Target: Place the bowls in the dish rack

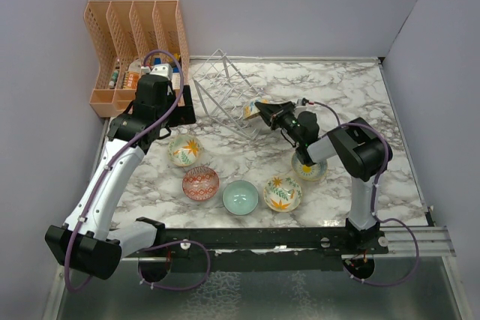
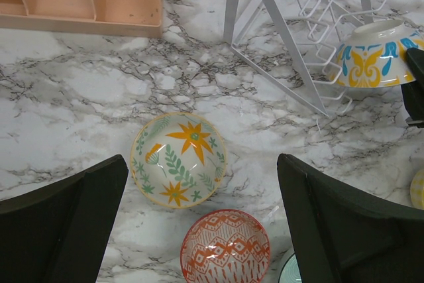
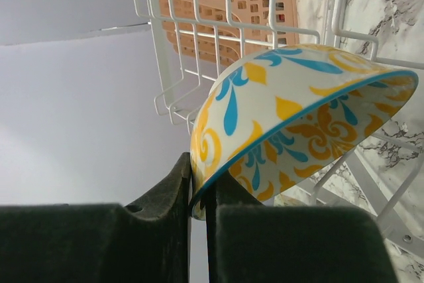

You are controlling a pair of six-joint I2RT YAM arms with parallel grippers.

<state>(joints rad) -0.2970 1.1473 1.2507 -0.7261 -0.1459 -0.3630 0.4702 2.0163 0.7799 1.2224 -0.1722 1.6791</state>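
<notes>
- right gripper (image 3: 197, 177): matte black fingers squeezed down to a thin gap, pinching the rim of the blue-patterned bowl (image 3: 298, 124)
- that bowl's glossy cream with blue and yellow scrolls. It's tipped on its side, right up against the dish rack (image 3: 218, 4) wires. Can't tell if it's actually sitting in a slot
- left gripper (image 2: 202, 164): spread wide with nothing in it, over the leaf bowl (image 2: 177, 159) (cream, orange flowers, green sprigs)
- near row on the marble table (image 1: 360, 103): red-patterned bowl (image 1: 201, 183), plain teal bowl (image 1: 240, 197), flower bowl (image 1: 283, 193), all upright
- yellow-sun bowl (image 1: 309, 168) sits partly under the right arm
- the rack is thin white wire bent into zigzag V's, totally see-through
- far back left corner: orange organizer (image 1: 135, 43), slotted plastic
</notes>
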